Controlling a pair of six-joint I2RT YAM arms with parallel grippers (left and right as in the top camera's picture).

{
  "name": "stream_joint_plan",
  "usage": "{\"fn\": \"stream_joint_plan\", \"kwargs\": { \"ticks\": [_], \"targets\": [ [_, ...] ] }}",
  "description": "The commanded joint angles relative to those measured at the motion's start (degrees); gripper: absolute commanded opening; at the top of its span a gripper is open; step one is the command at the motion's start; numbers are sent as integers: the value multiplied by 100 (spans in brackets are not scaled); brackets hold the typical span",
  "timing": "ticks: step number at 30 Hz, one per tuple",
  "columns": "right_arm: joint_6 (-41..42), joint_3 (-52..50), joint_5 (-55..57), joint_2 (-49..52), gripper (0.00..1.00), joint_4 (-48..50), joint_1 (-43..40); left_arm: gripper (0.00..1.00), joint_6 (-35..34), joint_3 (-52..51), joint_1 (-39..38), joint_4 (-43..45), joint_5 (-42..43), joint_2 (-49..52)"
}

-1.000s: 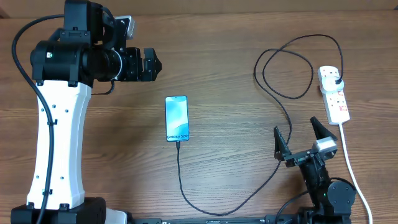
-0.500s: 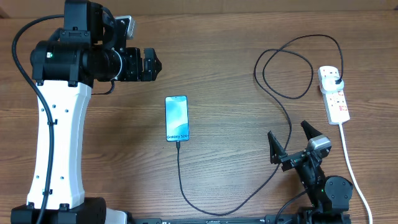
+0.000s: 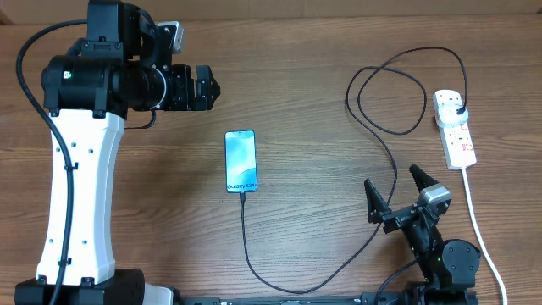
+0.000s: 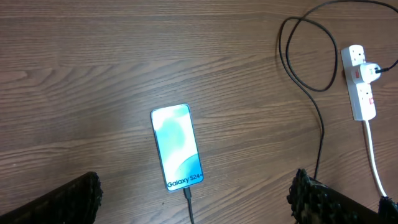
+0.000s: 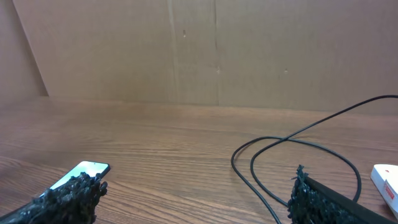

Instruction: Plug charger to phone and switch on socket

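Left arm's white column (image 3: 80, 195) stands along the left edge of the table (image 3: 305, 68), and the left gripper (image 3: 206, 88) sits over the far-left area, pointing right. In the wrist view its fingers (image 4: 68, 202) are spread wide with nothing between them, so the claw is open and empty. The phone (image 3: 240, 161) lies flat, face up, a bit left of the table centre with its screen lit and the "Galaxy S24" end toward the near edge. It is well apart from both grippers. The charger (image 3: 246, 241) has its connector tip seated against the phone's near end. The cable runs toward the near edge, curves right, then climbs toward the far right. The right gripper (image 3: 392, 180) is by the near edge, right of centre, with its fingers (image 3: 373, 202) splayed, so it is open and gripping nothing. From overhead the cable crosses the gap between them; I can't tell whether it touches. Past that the cable makes overlapping loops toward the far-right corner and ends in the white plug (image 3: 457, 108), which is seated in a middle outlet of the socket (image 3: 459, 144). The socket lies along the right edge, nearer the far corner. Red switch marks are visible, but I can't tell whether they are on or off. The white cord (image 3: 476, 216) leaves the socket's near end and runs to the near-right corner.
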Motion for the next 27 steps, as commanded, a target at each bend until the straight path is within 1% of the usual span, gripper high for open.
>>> {"fn": "stream_joint_plan", "kwargs": {
  "ticks": [1,11,17,19,23,27],
  "targets": [
    [57,-61,-26,-57,100,31,59,100,90,109,59,4,-22,-22],
    [57,-61,-26,-57,100,28,59,100,107,109,63,-20,-118,-24],
    [57,-61,-26,-57,100,31,59,100,142,57,52,186,-833,-382],
    [57,-61,-26,-57,100,31,59,99,302,-162,52,485,-824,-627],
    [57,-61,-24,-57,100,31,59,100,396,-1034,55,1386,-824,-1307],
    [57,-61,-26,-57,100,28,59,100,393,-2492,55,2671,-824,-2282]
  ]
}}
